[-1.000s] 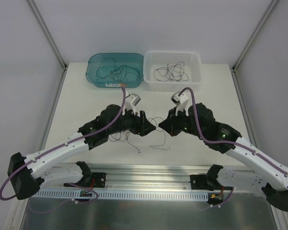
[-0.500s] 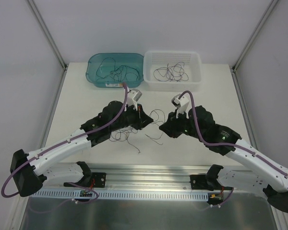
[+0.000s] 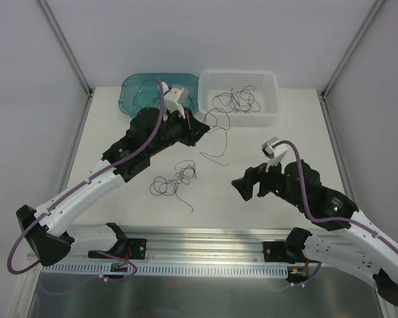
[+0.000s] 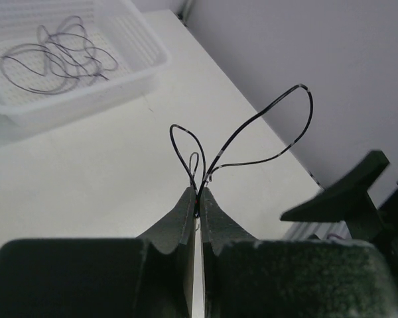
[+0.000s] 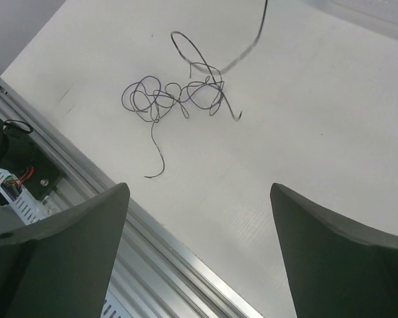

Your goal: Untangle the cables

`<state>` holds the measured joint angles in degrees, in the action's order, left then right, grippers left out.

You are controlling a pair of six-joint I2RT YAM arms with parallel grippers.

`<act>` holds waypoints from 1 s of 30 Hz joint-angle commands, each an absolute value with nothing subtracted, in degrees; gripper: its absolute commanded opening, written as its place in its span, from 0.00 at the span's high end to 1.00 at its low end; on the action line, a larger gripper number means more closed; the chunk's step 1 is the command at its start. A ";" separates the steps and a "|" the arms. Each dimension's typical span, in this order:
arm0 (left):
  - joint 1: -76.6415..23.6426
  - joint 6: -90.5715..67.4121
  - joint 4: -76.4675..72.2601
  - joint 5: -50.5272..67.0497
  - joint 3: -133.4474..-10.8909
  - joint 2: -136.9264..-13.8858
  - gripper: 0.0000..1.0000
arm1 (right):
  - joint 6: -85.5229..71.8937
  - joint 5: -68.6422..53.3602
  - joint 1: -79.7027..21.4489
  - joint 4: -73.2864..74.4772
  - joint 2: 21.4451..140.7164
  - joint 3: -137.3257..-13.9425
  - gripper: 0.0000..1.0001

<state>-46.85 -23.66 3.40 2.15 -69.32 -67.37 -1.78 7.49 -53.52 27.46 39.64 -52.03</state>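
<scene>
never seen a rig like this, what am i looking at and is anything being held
These are two robot arms bolted to a table, each ending in a two-finger gripper. The wide picture looks down from above and behind them; the other two come from a camera on each wrist, showing that arm's own fingers. The left gripper is shut on one thin dark cable. The right gripper is open and holds nothing. A tangle of them lies on the table. At the far edge stand a teal bin and a white bin, the white one with cables in it.
</scene>
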 commanded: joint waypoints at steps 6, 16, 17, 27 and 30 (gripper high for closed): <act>-30.34 -18.20 6.24 2.46 -82.52 -75.31 1.00 | -0.96 15.02 -53.79 32.08 33.22 -47.29 0.03; -15.04 -13.71 5.89 2.90 -100.97 -94.71 1.00 | -2.02 15.03 -53.88 32.17 33.57 -42.45 0.03; -14.25 -13.36 5.80 2.90 -104.12 -96.49 1.00 | -2.02 15.12 -53.88 32.08 33.84 -42.19 0.03; -7.82 -13.00 5.54 4.22 -111.11 -112.77 0.19 | -1.67 14.06 -53.79 29.18 39.63 -41.22 0.03; -7.73 -12.92 5.54 4.31 -104.96 -109.53 0.06 | -1.93 12.84 -53.79 26.99 42.36 -41.04 0.03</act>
